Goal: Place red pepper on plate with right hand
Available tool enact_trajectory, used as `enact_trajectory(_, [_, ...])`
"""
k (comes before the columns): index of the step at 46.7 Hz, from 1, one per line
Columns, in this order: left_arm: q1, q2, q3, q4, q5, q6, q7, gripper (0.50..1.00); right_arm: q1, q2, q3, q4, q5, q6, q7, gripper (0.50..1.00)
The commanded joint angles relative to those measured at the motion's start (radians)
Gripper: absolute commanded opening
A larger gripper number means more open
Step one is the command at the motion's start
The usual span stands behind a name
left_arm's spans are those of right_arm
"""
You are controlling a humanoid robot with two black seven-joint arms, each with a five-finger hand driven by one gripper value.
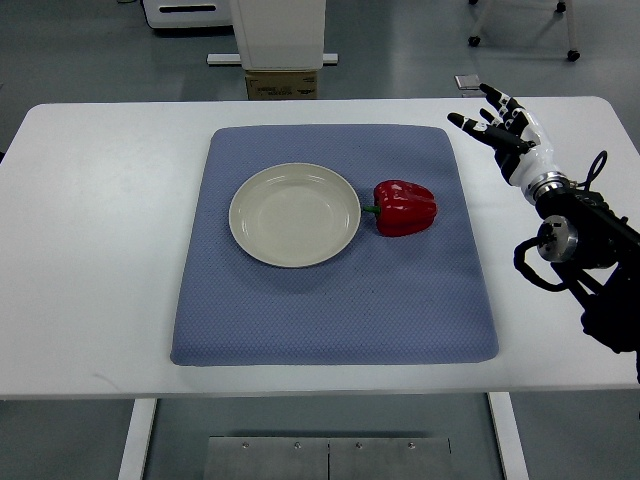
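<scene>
A red pepper lies on its side on the blue mat, its green stem pointing left toward the plate. The cream plate sits just left of it, bare, with a small gap between the two. My right hand hovers over the white table near the mat's upper right corner, well to the right of and beyond the pepper. Its fingers are spread and hold nothing. Its arm enters from the right edge. The left arm does not show.
The white table carries the mat in its middle. A cardboard box and a white stand sit beyond the table's far edge. Black cables hang off the right forearm.
</scene>
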Motion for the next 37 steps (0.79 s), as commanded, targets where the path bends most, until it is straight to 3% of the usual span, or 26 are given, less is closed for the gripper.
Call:
enact_trajectory(1, [0.000, 0.000, 0.000, 0.000, 0.000, -0.002, 0.000, 1.000, 0.000, 0.001, 0.000, 0.000, 0.000, 0.000, 0.000, 1.000])
enact_trajectory(37, [0.002, 0.000, 0.000, 0.000, 0.000, 0.000, 0.000, 1.000, 0.006, 0.003, 0.006, -0.002, 0.000, -0.001, 0.001, 1.000])
